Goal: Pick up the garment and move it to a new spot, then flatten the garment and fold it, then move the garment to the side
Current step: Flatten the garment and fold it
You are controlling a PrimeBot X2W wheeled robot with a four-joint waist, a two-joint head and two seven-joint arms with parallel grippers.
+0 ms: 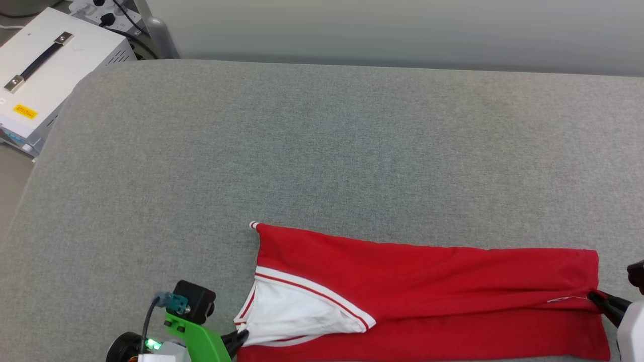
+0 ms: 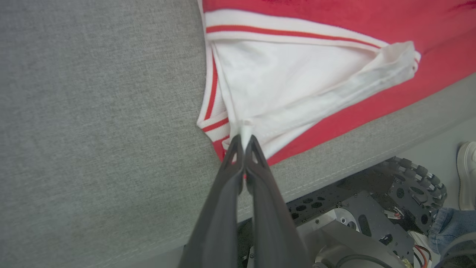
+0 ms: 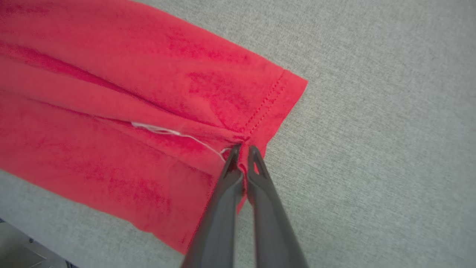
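Just below the near edge of the grey padded surface [image 1: 322,151], the robot's wheeled base [image 2: 372,208] is showing, with a person's pale shoe [image 2: 466,175] and a denim cuff [image 2: 446,227] standing beside it. Along that near edge the garment [image 1: 427,281] is lying folded into a long red band, running from a little left of the surface's middle toward its right side. The left gripper [image 2: 244,139] is pointing in over the near edge with its two dark fingers pressed together, pinching a bit of white fabric at the tip of the white sleeve [image 2: 290,82], just beside the red-striped trim [image 2: 214,93]; the sleeve is spreading away from the fingertips as a white wedge over the red cloth. The right gripper [image 3: 243,148] is holding the band's opposite end, toward the surface's right side, its fingers likewise clamped tight on a fold of the stitched red hem [image 3: 267,100], with a loose white thread [image 3: 174,133] trailing just beside the tips. Between the two grips the cloth is lying on the surface with one long crease. Past the surface's far left corner, a white box [image 1: 50,65] with a black handle is sitting.
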